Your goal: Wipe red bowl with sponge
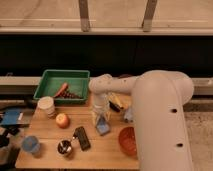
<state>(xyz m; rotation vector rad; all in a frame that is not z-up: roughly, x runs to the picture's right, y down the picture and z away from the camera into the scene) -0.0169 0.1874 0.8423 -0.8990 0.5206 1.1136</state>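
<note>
Robot arm point(160, 115) is covering the right side of the red bowl point(125, 141) and the right edge of the desk point(50, 142). Claw point(101, 118) is sitting right over the sponge point(103, 129), hiding its top end. Reddish things in the green tray point(46, 90) are showing too small to name.
</note>
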